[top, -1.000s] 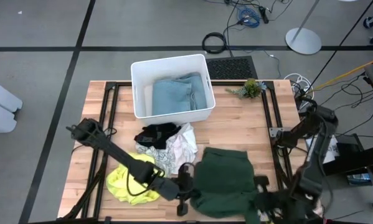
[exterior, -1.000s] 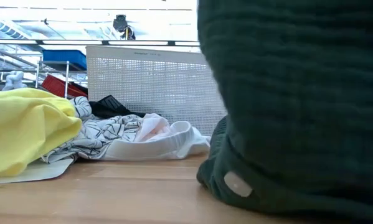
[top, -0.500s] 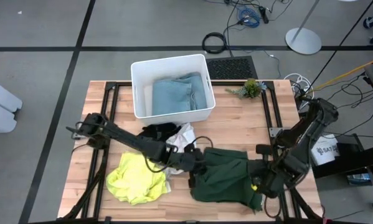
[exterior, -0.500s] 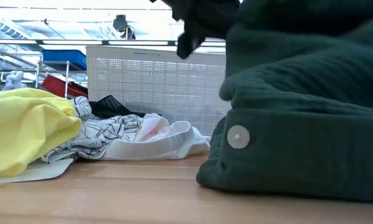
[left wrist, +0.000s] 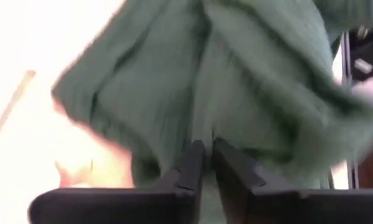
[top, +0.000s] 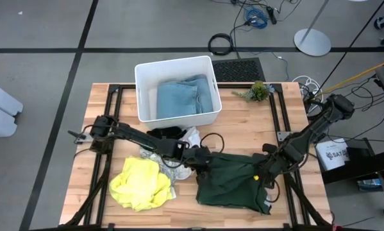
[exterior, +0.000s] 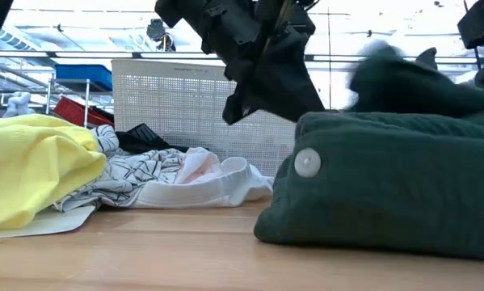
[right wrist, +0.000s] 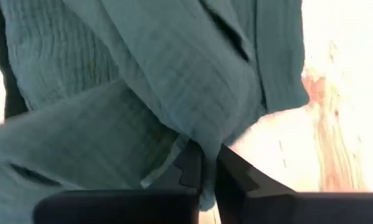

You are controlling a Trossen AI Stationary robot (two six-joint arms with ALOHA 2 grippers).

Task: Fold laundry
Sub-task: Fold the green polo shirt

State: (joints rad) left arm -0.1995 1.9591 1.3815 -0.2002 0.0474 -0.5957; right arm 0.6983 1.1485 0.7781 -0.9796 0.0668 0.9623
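- Table (top: 243, 112): wooden slat top on a black frame, holding all the items below.
- Bin (top: 175, 66): white plastic, at the far middle of the table; seen in the low view as a perforated wall (exterior: 185, 105) behind the loose clothes.
- Light blue garment (top: 186, 97): lay folded inside the bin.
- Dark green garment (top: 231, 181): lay at the near middle-right of the table, partly doubled over; in the low view it formed a thick bundle (exterior: 387, 186) with a white button showing on its left end.
- Yellow garment (top: 140, 184): lay crumpled at the near left of the table, just left of the green one; also in the low view (exterior: 31, 166).
- White patterned garment (top: 185, 140): lay bunched between the bin and the green garment, touching the black one; also in the low view (exterior: 169, 178).
- Black garment (top: 163, 133): lay just in front of the bin, left of the white one.
- Left gripper (top: 203, 160): was at the far left edge of the green garment; fingers (left wrist: 189, 168) nearly together with green cloth at their tips; whether they pinched it could not be told.
- Right gripper (top: 261, 172): was at the right edge of the green garment, jaws closed on a fold of it (right wrist: 208, 165).
- Small green plant sprig (top: 258, 90): lay at the far right of the table.
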